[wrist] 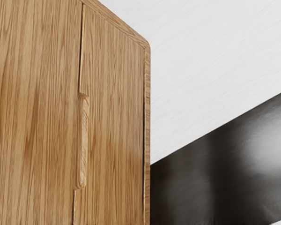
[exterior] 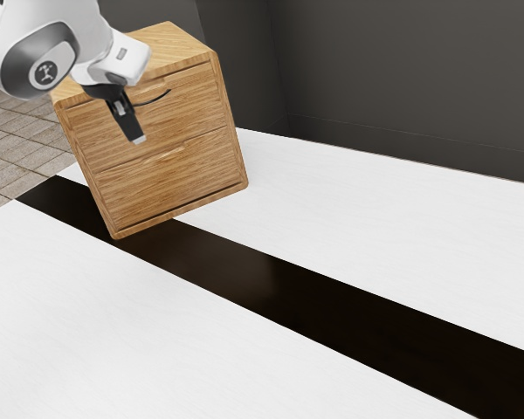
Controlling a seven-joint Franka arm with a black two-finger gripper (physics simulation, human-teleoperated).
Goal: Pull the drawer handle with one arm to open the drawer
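Note:
A light oak cabinet (exterior: 162, 140) with two drawers stands tilted at the back of the table, toward the exterior view's left. The upper drawer (exterior: 170, 105) carries a thin black curved handle (exterior: 154, 94) a little below its top edge. My black gripper (exterior: 133, 127) hangs in front of the upper drawer, just left of and below that handle, pointing down and to the right. The lower drawer (exterior: 170, 175) has a wooden handle (exterior: 168, 156). Close under my hand, the wrist view shows the cabinet front (wrist: 112, 117) and that wooden handle (wrist: 83, 140).
The table top is white (exterior: 375, 218) with a wide black stripe (exterior: 314, 297) running diagonally under the cabinet's front corner. A dark wall (exterior: 402, 70) stands behind, and tiled floor (exterior: 9, 148) lies at the exterior view's left.

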